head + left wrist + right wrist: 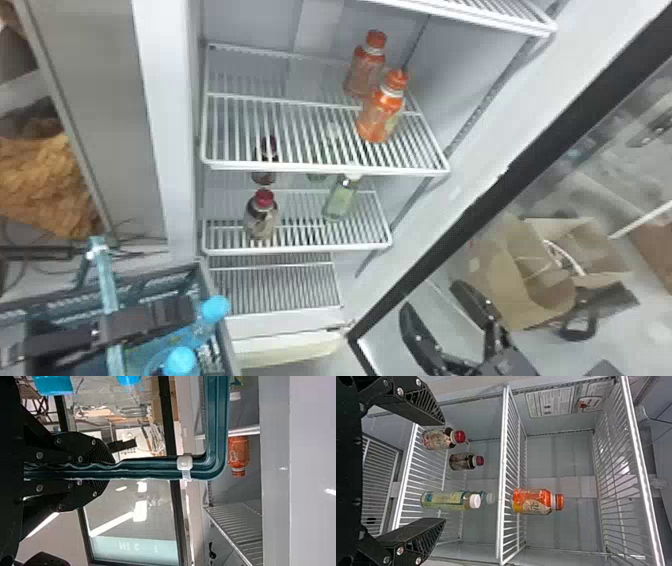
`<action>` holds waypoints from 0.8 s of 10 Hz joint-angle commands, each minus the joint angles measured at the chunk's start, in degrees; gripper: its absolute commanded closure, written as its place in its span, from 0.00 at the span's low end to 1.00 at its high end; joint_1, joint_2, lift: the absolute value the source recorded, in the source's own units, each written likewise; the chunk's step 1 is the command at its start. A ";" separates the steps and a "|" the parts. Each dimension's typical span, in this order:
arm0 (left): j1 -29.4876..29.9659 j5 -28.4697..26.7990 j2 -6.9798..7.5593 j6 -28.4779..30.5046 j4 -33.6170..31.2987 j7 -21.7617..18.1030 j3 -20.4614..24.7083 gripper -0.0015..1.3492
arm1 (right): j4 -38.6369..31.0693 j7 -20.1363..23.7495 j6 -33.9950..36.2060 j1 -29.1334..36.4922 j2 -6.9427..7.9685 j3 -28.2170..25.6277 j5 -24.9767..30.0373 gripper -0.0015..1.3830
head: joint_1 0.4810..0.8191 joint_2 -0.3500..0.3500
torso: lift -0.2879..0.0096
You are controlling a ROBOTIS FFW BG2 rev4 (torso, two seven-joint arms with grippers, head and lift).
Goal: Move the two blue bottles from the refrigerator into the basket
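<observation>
My left gripper [145, 318] is at the basket's handle [104, 275], low on the left. In the left wrist view, the gripper [109, 471] is shut on the teal handle [150, 468]. Inside the basket [165, 274] are two blue bottles, one cap [215, 308] near the right rim and the other [180, 361] lower. Blue caps [53, 384] also show in the left wrist view. The right gripper [433, 299] stands open by the glass door, away from the basket; in its wrist view the open gripper [444, 471] faces the fridge shelves.
Orange bottles [382, 112] stand on the upper fridge shelf [280, 130]. Dark bottles with red caps [262, 215] and a pale green bottle [341, 199] stand on the shelf below. The open door [450, 225] borders the right side, with a paper bag [525, 280] behind its glass.
</observation>
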 commanded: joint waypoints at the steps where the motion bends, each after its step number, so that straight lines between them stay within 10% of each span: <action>1: 0.00 0.12 -0.09 0.00 0.00 0.08 0.10 0.89 | -0.15 0.00 -0.05 0.11 -0.05 0.00 -0.10 0.14 | 0.63 0.00 | 0.93; 8: 0.14 0.35 -0.18 0.00 0.00 0.35 0.10 0.89 | 0.55 0.00 -0.05 -0.03 -0.05 0.23 -0.56 0.15 | 0.63 0.00 | 0.93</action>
